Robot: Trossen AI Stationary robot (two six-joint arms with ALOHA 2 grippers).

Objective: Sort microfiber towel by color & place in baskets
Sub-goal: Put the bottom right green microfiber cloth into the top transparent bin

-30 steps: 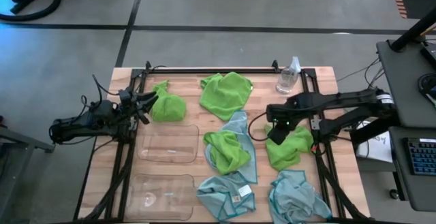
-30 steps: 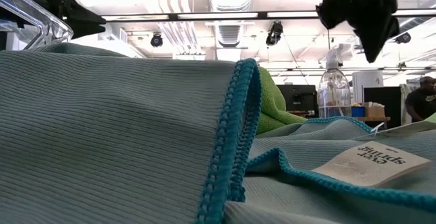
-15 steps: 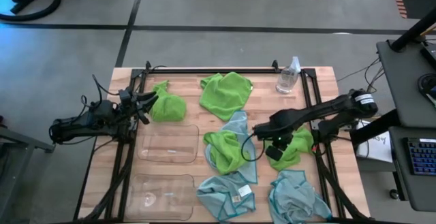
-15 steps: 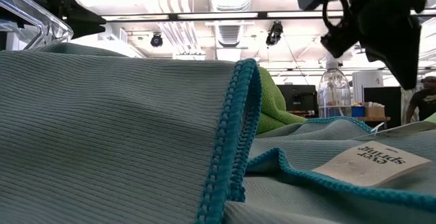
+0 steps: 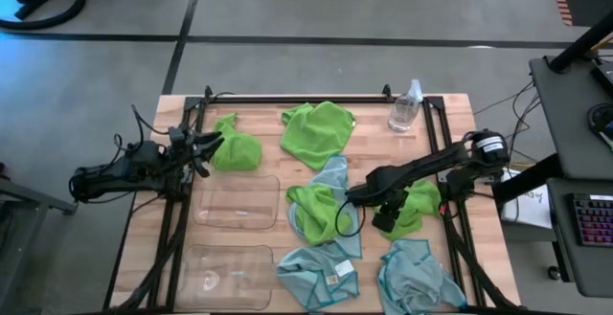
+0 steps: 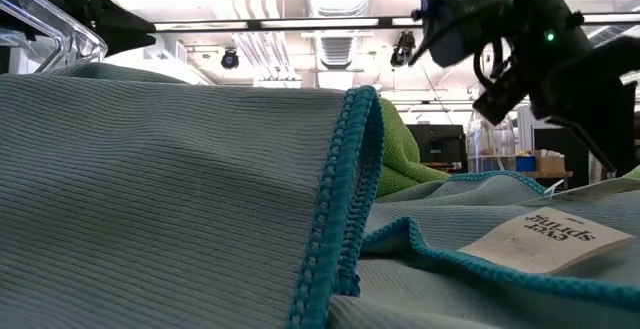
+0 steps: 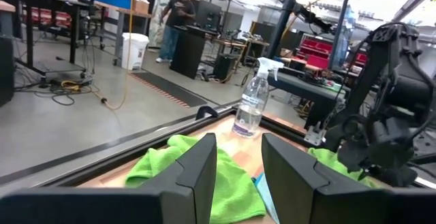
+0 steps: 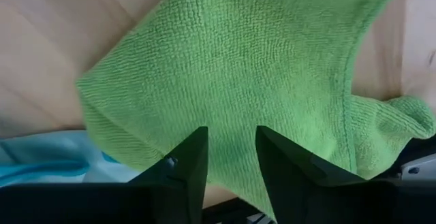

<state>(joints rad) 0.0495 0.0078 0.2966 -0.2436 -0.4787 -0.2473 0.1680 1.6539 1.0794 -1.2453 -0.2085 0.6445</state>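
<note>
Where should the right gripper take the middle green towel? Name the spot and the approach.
Grip the middle green towel at its crumpled, raised centre, coming straight down. It lies bunched on a pale blue towel, so an edge pinch might catch both. The right gripper hovers part open over the right green towel; the left gripper waits at the table's left.

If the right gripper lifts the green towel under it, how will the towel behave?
The green towel lies crumpled, so it will probably hang limp. Its looped pile should resist slipping. The blue towel beside it should not drag along.
</note>
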